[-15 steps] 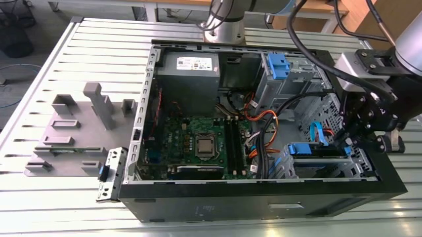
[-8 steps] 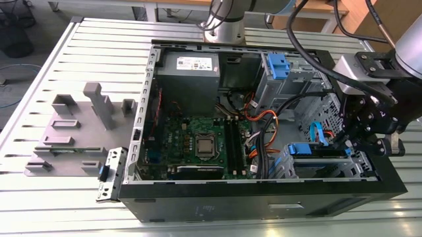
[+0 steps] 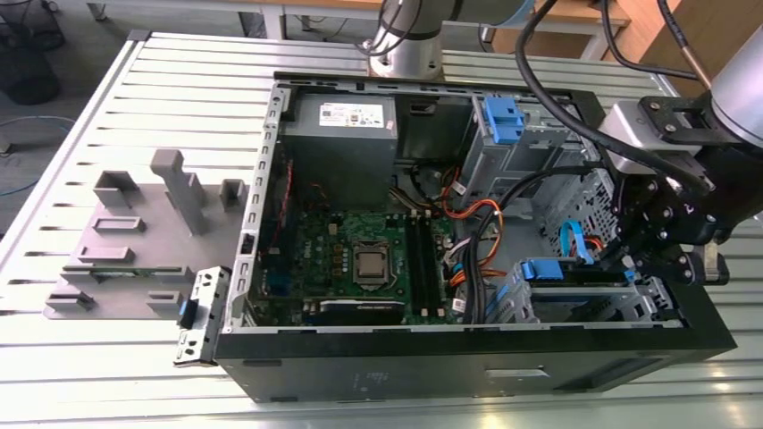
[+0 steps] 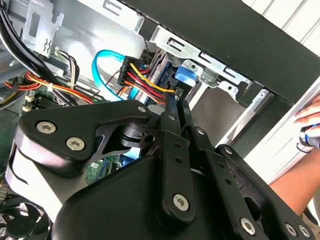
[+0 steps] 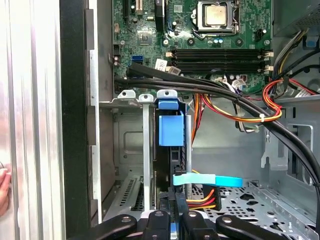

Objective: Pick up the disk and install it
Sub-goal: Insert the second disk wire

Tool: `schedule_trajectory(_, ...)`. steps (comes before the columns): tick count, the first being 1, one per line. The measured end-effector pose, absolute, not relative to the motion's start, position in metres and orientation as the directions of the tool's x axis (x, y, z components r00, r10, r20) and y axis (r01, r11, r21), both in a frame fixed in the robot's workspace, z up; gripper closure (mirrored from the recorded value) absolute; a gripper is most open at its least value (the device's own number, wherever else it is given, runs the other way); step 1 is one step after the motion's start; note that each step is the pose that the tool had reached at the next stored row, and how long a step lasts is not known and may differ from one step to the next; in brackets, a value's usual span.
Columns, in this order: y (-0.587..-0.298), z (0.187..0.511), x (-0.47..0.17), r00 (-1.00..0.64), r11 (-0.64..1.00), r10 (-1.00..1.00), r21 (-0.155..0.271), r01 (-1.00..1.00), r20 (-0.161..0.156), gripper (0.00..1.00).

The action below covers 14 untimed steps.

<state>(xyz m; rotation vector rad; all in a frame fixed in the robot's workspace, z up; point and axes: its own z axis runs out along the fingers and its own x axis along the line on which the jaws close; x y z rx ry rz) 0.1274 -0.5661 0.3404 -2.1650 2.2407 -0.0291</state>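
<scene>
The disk (image 5: 172,165) stands on edge in the drive cage at the case's front corner, its blue carrier tab (image 5: 170,129) facing the motherboard. In the exterior view, that blue tab (image 3: 544,269) sits at the lower right of the open case. My gripper (image 4: 175,106) is right at the disk's cabled end (image 4: 161,65), its two black fingers (image 5: 160,218) drawn close together with only a thin gap. My gripper (image 3: 667,259) hangs over the cage at the exterior view's right. I cannot tell whether the tips pinch any part of the disk.
A light blue flat cable (image 5: 210,179) and red-yellow power wires (image 4: 142,77) run beside the disk. Thick black cables (image 5: 210,90) cross above the cage. A grey power-supply box (image 3: 342,134) sits at the case's back. A person's hand (image 4: 310,117) rests outside the case wall.
</scene>
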Motion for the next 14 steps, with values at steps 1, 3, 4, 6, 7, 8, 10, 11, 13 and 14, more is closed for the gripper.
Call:
schedule_trajectory(1, -0.5661, 0.3404, 0.1274, -0.034, 0.034, -0.999, -0.031, -0.999, -0.006, 0.84)
schedule_trajectory(3, -0.5661, 0.3402, 0.1274, -0.034, 0.034, -0.999, -0.031, -0.999, -0.006, 0.84)
schedule_trajectory(4, -0.5661, 0.3401, 0.1274, -0.034, 0.034, -0.999, -0.031, -0.999, -0.006, 0.84)
schedule_trajectory(6, -0.5661, 0.3401, 0.1274, -0.034, 0.034, -0.999, -0.031, -0.999, -0.005, 0.84)
schedule_trajectory(7, -0.5661, 0.3401, 0.1274, -0.034, 0.034, -0.999, -0.031, -0.999, -0.006, 0.84)
schedule_trajectory(8, -0.5661, 0.3401, 0.1274, -0.034, 0.034, -0.999, -0.031, -0.999, -0.006, 0.84)
schedule_trajectory(10, -0.5661, 0.3400, 0.1274, -0.034, 0.034, -0.999, -0.031, -0.999, -0.006, 0.84)
schedule_trajectory(11, -0.5661, 0.3400, 0.1274, -0.034, 0.034, -0.999, -0.031, -0.999, -0.006, 0.84)
schedule_trajectory(13, -0.5661, 0.3400, 0.1274, -0.034, 0.034, -0.999, -0.031, -0.999, -0.006, 0.84)
schedule_trajectory(14, -0.5661, 0.3400, 0.1274, -0.034, 0.034, -0.999, -0.031, -0.999, -0.006, 0.84)
